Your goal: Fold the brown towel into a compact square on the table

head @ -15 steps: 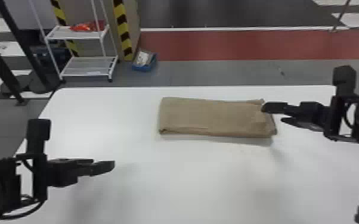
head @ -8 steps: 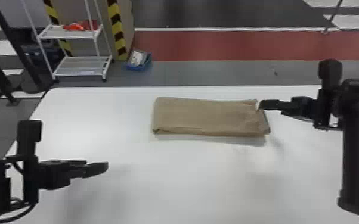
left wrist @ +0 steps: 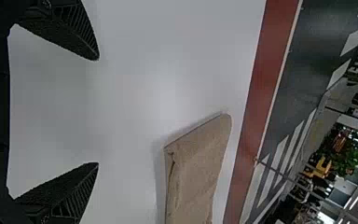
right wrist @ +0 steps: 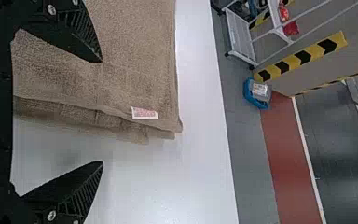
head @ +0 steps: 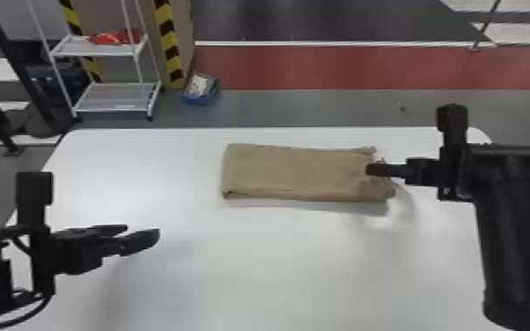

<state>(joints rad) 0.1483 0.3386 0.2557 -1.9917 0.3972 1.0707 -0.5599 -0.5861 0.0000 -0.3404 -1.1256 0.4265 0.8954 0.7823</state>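
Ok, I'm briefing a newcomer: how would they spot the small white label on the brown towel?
On the white table lies a folded brown towel. Follow its layered right end toward the far corner. The small white rectangular label there, with reddish marks, stands out from the plain brown towel.

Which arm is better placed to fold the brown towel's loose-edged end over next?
Probably the right: its open gripper is at that end of the brown cloth towel; the left gripper hovers well away.
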